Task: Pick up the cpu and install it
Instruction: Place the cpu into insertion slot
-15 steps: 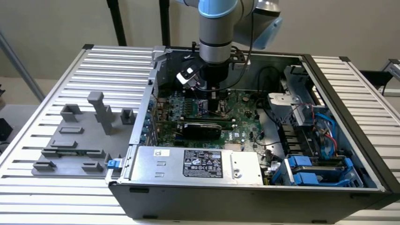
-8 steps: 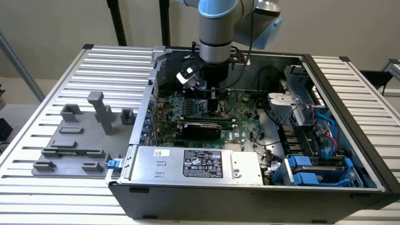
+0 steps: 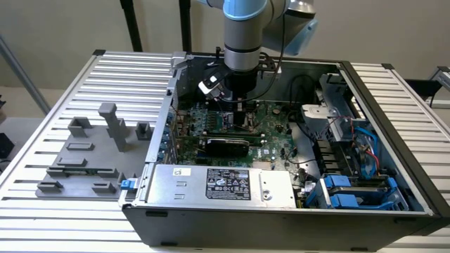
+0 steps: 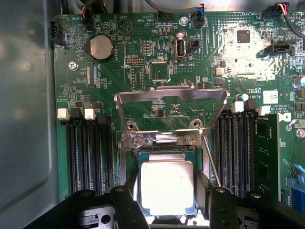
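Note:
The cpu (image 4: pixel 167 183), a flat square chip with a silver top plate, lies level between my gripper's (image 4: pixel 167 192) two black fingers (image 4: pixel 127 196), which press against its opposite edges. It sits directly over the dark motherboard socket (image 4: pixel 164 147), whose metal load frame (image 4: pixel 169 95) is swung up and open. I cannot tell whether the chip rests in the socket or hovers just above it. In the exterior view the arm reaches straight down into the open computer case (image 3: pixel 393 132), with the gripper (image 3: pixel 237 108) low over the green motherboard (image 3: pixel 271 142).
Memory slots (image 4: pixel 88 152) flank the socket, and a memory stick (image 4: pixel 267 152) stands beyond them. The power supply (image 3: pixel 218 183) fills the case's near side; blue drive brackets (image 3: pixel 351 192) and cables sit at the exterior view's right. Grey plastic blocks (image 3: pixel 91 153) stand on the slatted table.

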Robot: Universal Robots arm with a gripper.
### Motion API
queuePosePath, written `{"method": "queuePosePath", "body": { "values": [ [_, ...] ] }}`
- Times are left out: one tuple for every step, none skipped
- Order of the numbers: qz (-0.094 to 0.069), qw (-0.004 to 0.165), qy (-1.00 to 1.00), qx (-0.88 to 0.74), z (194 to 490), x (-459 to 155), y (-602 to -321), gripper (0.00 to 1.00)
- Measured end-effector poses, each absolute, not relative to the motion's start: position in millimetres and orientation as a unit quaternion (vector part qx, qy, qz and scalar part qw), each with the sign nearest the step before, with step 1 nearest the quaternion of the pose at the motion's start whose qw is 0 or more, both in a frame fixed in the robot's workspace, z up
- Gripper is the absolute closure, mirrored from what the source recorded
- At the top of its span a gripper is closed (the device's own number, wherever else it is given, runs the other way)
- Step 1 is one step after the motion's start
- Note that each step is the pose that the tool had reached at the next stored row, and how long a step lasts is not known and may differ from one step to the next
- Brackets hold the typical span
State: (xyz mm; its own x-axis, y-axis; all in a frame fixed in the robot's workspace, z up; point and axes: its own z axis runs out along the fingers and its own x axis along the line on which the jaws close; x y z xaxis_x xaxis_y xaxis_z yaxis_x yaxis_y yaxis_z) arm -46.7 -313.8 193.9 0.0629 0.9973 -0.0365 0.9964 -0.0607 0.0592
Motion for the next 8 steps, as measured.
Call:
{"method": "queuePosePath", "body": {
  "values": [
    [0.007,0.034,0.684,0.728,193.9,-46.7,-313.8,0.45],
    [0.007,0.034,0.684,0.728,193.9,-46.7,-313.8,0.45],
    [0.007,0.034,0.684,0.728,193.5,-46.5,-313.6,0.45],
    [0.007,0.034,0.684,0.729,193.4,-46.5,-313.5,0.43],
    [0.007,0.034,0.684,0.729,193.4,-46.5,-313.6,0.37],
    [0.007,0.034,0.684,0.729,193.7,-46.6,-313.6,0.37],
    [0.007,0.034,0.684,0.729,193.8,-46.6,-313.7,0.37],
    [0.007,0.034,0.684,0.729,193.8,-46.7,-313.7,0.37]
  ]
}}
